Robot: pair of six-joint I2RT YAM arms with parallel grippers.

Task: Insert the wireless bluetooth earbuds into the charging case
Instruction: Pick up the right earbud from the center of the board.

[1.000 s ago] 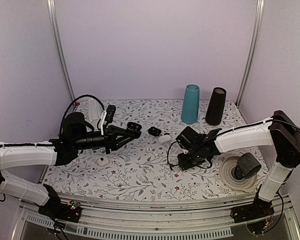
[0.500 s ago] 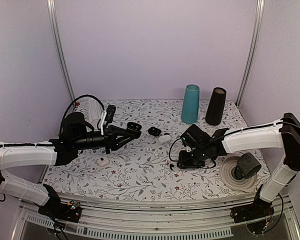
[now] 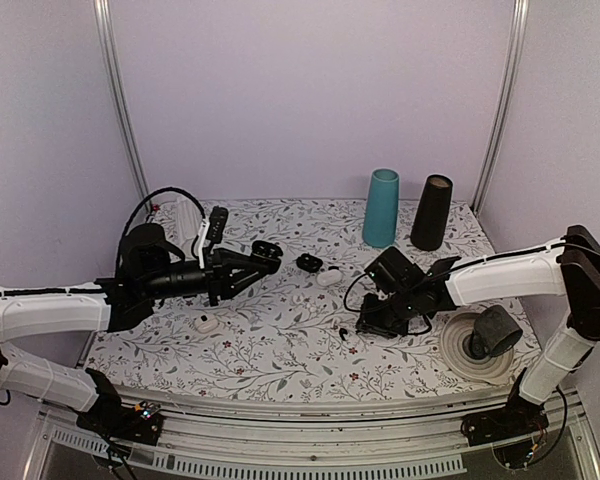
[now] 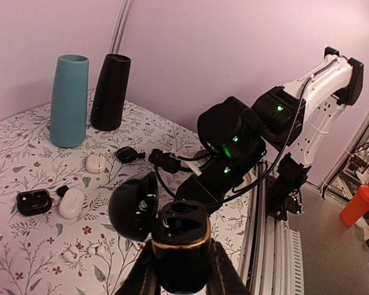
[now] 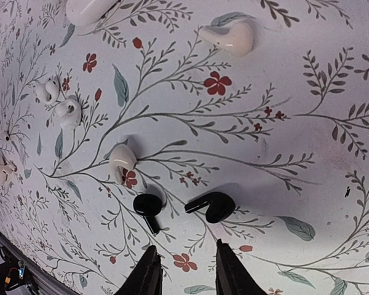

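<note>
My left gripper is shut on an open black charging case with a gold rim. Its lid hangs open to the left and both sockets are empty. In the top view this case is held above the table's left middle. Two black earbuds lie side by side on the floral table, just ahead of my right gripper. That gripper is open, empty and hovering over them. In the top view, my right gripper is beside one black earbud.
Several white earbuds lie near the black ones. A teal cup and a black cone stand at the back. A black case, white cases and a grey cup on a plate sit around.
My right gripper has shifted a little to the right and back, now sitting over the black earbuds. My left gripper has lifted the open case slightly.
</note>
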